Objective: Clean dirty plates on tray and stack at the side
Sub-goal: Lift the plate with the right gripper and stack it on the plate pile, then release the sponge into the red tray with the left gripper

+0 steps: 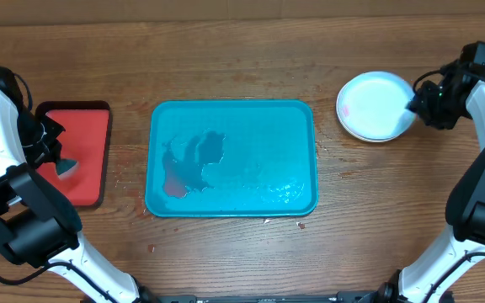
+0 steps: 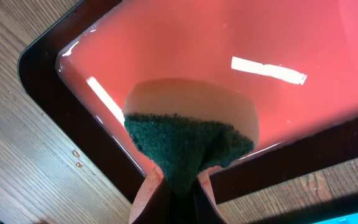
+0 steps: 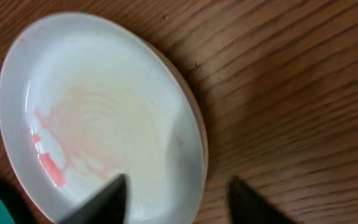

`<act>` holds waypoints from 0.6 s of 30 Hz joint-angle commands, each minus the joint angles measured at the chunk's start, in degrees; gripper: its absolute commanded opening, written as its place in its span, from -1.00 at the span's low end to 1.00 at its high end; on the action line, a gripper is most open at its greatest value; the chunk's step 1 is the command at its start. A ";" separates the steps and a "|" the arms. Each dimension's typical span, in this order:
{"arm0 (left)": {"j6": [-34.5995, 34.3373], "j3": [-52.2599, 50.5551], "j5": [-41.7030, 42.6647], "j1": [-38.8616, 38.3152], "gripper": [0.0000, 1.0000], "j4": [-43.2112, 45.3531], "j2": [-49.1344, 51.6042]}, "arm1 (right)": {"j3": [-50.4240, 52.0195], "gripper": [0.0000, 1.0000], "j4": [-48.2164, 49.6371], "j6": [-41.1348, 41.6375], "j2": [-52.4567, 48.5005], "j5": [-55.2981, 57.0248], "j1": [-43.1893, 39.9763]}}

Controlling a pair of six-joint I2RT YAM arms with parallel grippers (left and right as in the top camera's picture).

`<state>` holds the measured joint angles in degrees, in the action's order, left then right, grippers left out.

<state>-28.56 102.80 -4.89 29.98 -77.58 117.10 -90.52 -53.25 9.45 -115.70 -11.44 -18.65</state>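
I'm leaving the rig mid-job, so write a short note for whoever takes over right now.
Left hand: shut on the sponge, over the red tray.
Right hand: open, astride the rim of the white plate.
Plates: stacked right of the blue tray, white plate on top; count unclear.
Done: no plate on the blue tray.
Left: white plate shows pink smears; blue tray has a wet red patch.

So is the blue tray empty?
Empty: the tray shows only wet patches and a reddish smear; the plates sit off to the side.
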 commanded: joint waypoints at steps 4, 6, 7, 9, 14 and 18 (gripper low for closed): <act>0.96 1.18 0.48 -1.20 -0.91 0.63 -1.81 | 0.61 0.91 -2.01 0.42 0.39 -6.40 1.27; 1.18 1.18 0.48 -1.22 -0.91 1.16 -1.60 | 0.59 1.00 -4.44 0.33 0.70 -11.23 1.66; 1.18 1.18 0.48 -1.25 -0.92 1.27 -1.44 | 0.59 1.00 -5.16 0.09 0.90 -12.33 1.75; 1.16 1.16 0.48 -1.22 -0.91 1.46 -0.98 | 0.59 1.00 -7.15 -2.27 1.79 -16.46 2.36; 1.22 0.39 0.44 -1.22 -0.91 4.35 0.70 | 0.59 1.00 -10.97 -5.42 6.47 -20.41 5.57; 1.79 -0.81 0.57 -1.11 -0.92 9.07 3.37 | 0.59 1.00 -12.39 -5.44 11.45 -20.39 10.03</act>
<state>-28.32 102.72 -4.69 28.97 -69.91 117.86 -89.89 -65.49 5.52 -110.52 -28.97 -11.62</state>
